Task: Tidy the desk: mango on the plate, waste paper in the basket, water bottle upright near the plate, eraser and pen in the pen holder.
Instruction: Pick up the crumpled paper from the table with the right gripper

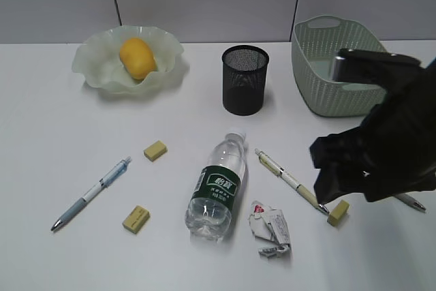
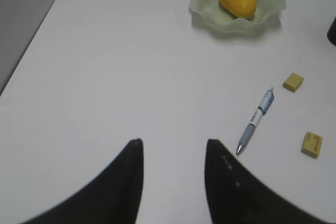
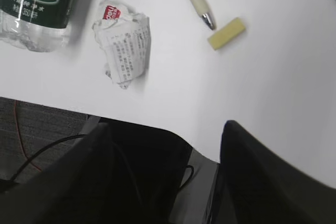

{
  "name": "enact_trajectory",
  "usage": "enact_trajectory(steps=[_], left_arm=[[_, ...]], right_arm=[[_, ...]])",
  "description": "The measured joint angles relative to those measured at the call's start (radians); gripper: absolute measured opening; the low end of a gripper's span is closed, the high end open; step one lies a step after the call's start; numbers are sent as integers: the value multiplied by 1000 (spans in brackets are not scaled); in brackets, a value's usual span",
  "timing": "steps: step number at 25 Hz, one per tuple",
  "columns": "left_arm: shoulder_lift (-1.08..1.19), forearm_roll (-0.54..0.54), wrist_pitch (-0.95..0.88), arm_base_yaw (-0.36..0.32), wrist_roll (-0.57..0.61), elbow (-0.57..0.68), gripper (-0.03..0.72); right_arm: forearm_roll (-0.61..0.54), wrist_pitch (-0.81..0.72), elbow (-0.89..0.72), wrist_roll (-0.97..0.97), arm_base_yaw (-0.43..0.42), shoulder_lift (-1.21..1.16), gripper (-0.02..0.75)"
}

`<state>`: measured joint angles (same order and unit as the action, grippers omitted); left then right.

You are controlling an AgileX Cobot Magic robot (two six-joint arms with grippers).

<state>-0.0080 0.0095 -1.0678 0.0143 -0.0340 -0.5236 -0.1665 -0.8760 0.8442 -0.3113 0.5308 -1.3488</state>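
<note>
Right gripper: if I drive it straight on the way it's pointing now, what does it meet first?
Probably bare desk. The open right gripper points between the waste paper and the eraser, with neither squarely in line. Depth is unclear.

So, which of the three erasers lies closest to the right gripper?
The eraser at the cream pen's tip, right of the crumpled paper. The other two lie left of the bottle.

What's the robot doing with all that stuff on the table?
It is tidying the desk. The mango already sits on the plate. The water bottle lies on its side, and the waste paper, pens and erasers are scattered about. The right gripper hangs over the desk's front edge near the waste paper, jaws open and empty. The left gripper holds nothing.
</note>
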Motion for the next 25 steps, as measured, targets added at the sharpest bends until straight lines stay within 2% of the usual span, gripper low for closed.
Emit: enact_trajectory(steps=[8,13,20,25], left_arm=[[0,0,0,0,0,0,258],[0,0,0,0,0,0,255],[0,0,0,0,0,0,241],[0,0,0,0,0,0,239]], right_arm=[[-15,119,68,-14,130,-231,516],[-6,139,114,-14,171,-377,517],[62,154,133,-33,183,-490,517],[70,208,138,-40,183,-530,517]])
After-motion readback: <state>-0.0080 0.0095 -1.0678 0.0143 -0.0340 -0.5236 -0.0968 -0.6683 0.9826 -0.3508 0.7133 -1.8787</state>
